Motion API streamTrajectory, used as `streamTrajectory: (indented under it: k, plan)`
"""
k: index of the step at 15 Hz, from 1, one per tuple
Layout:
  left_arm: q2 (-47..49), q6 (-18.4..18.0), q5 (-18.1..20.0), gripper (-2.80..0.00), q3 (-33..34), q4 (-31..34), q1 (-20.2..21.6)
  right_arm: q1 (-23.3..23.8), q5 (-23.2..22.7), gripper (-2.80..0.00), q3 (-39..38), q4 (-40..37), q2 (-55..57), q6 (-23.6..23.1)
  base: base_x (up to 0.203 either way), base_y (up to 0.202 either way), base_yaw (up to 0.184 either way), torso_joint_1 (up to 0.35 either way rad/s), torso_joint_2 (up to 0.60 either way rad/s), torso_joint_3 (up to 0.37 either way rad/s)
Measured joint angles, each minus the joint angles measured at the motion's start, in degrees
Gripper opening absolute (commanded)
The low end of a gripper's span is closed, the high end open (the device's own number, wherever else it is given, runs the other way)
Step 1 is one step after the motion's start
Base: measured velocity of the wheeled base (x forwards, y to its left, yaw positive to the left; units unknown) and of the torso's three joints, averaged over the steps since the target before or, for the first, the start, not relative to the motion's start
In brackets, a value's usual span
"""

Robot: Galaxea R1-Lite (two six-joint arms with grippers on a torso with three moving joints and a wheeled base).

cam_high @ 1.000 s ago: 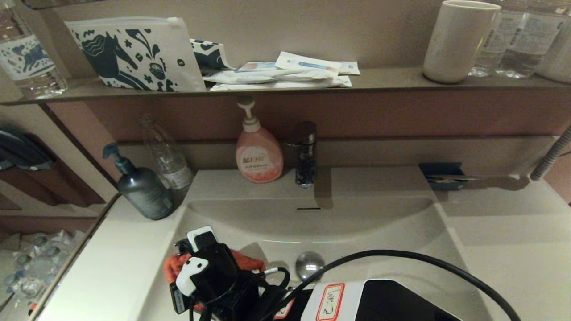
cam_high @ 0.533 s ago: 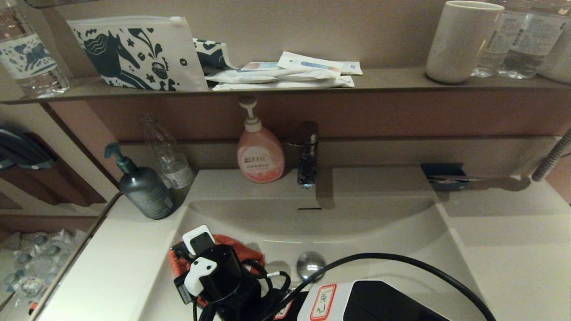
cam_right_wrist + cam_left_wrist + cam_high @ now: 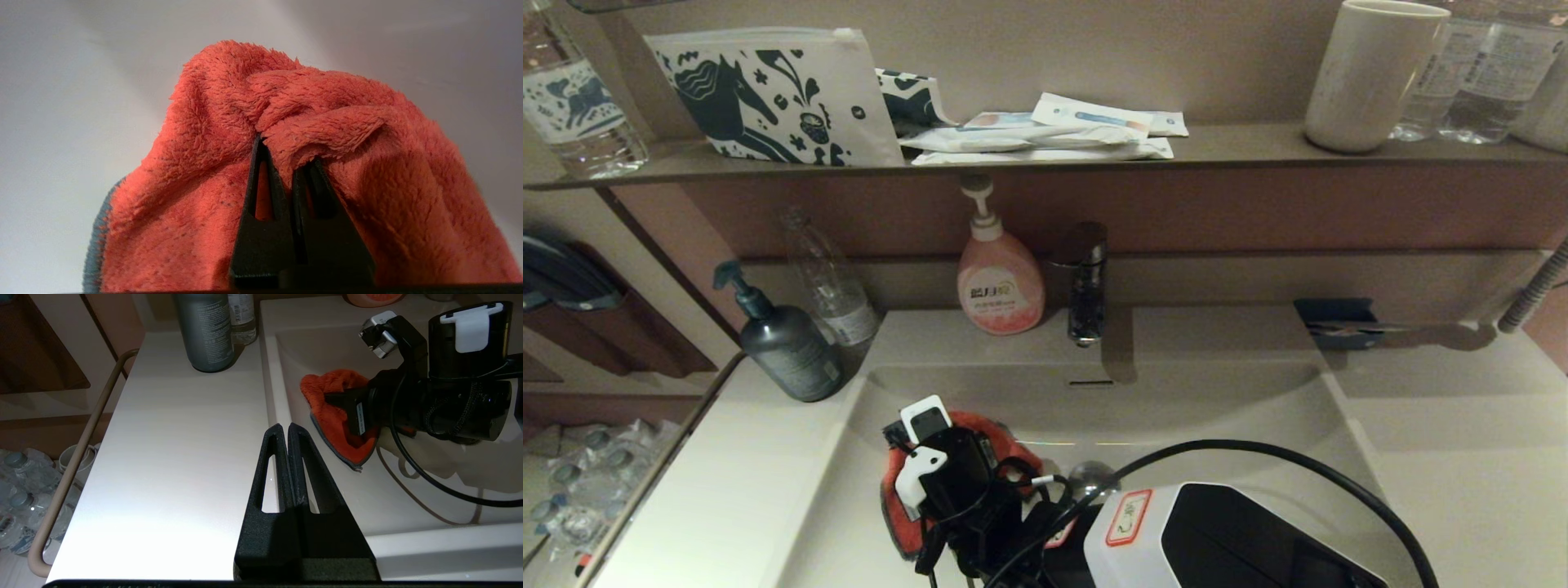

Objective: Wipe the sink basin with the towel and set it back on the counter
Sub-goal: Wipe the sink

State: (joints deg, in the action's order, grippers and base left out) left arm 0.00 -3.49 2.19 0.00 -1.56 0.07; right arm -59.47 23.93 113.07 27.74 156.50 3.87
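Note:
The orange-red towel (image 3: 196,183) lies bunched on the floor of the off-white sink basin (image 3: 1201,408), left of the chrome drain plug (image 3: 1092,471). My right gripper (image 3: 286,153) is shut on a fold of it and presses it down. In the head view the right wrist hides most of the towel (image 3: 892,502). The left wrist view shows the towel (image 3: 333,404) and its grey edge under the right arm (image 3: 449,396). My left gripper (image 3: 287,428) is shut on nothing, parked over the counter (image 3: 175,457) at the basin's left rim.
A grey pump bottle (image 3: 786,347) and a clear bottle (image 3: 829,286) stand at the back left of the counter. A pink soap bottle (image 3: 999,282) and the tap (image 3: 1083,282) stand behind the basin. A dark holder (image 3: 1335,317) sits back right. A rail (image 3: 73,469) edges the counter.
My right arm has slid the towel across the basin floor to the right, towards the drain plug, and a little towards the back. The left arm has not moved.

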Motion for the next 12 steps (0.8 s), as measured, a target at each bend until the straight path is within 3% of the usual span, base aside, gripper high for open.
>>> streamTrajectory:
  k: [8, 12]
  plan:
    - [0.0, 0.0, 0.0, -2.80, 0.0, 0.0, 0.0, 2.7, 10.3, -2.80, -2.2, -11.1, -2.6, 0.2, 0.000, 0.000, 0.000, 0.000, 0.00, 0.000]
    - [0.0, 0.0, 0.0, -2.80, 0.0, 0.0, 0.0, 4.6, 14.9, -2.80, -7.1, -11.8, -5.0, 2.7, 0.000, 0.000, 0.000, 0.000, 0.00, 0.000]
